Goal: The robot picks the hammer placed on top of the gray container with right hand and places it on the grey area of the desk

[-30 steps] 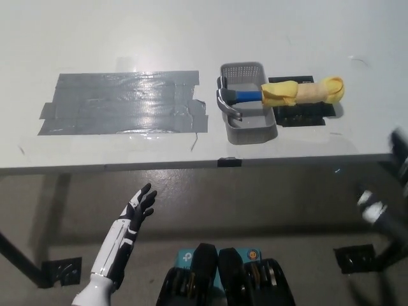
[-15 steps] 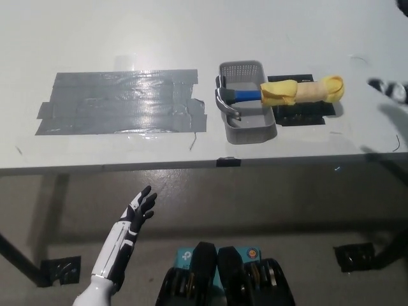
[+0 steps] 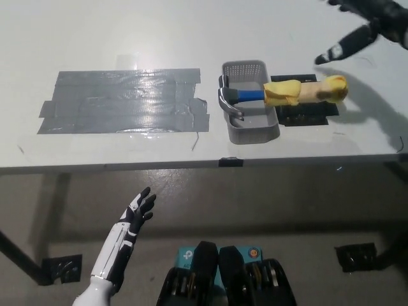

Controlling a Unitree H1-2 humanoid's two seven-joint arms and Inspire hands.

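The hammer [image 3: 280,94] lies across the gray container [image 3: 250,125]: its steel head rests on the basket's left rim, its blue neck lies over the basket, and its yellow and tan handle sticks out to the right over a black patch [image 3: 307,113]. My black right hand [image 3: 363,29] hovers open at the top right, above and to the right of the handle's end, not touching it. The grey taped area [image 3: 121,102] covers the desk's left half. My white left hand [image 3: 135,213] rests open below the desk edge at the lower left.
The white desk's front edge [image 3: 191,167] runs across the middle of the picture, with floor and desk legs below it. A small black mark [image 3: 230,162] sits on that edge below the container.
My right hand has moved from beside the desk's lower right edge to the top right, above the hammer's handle end. The picture has shifted slightly. Hammer and left hand stay put.
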